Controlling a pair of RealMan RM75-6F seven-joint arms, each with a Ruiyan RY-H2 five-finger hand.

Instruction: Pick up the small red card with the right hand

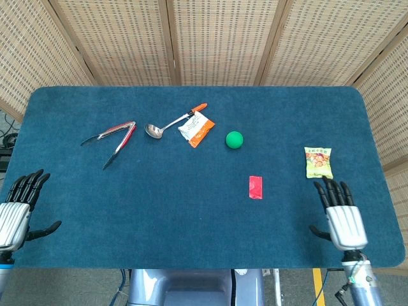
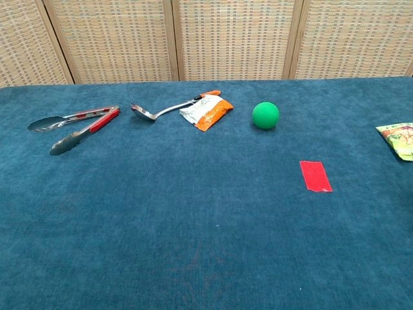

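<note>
Taking the ball (image 1: 234, 139) as the landmark: the card (image 1: 255, 187) lies flat on the table (image 1: 191, 217) nearer the robot and slightly right of it. The foil packet (image 1: 196, 129) sits just left of the ball, with the ladle (image 1: 167, 123) touching the packet's far left edge. The tongs (image 1: 113, 140) lie further left again, well apart from the ball. The snack bag (image 1: 319, 162) rests far right of the ball. The right hand (image 1: 344, 220) is right of the ball, nearer than the bag; the left hand (image 1: 16, 211) sits far left at the near edge.
</note>
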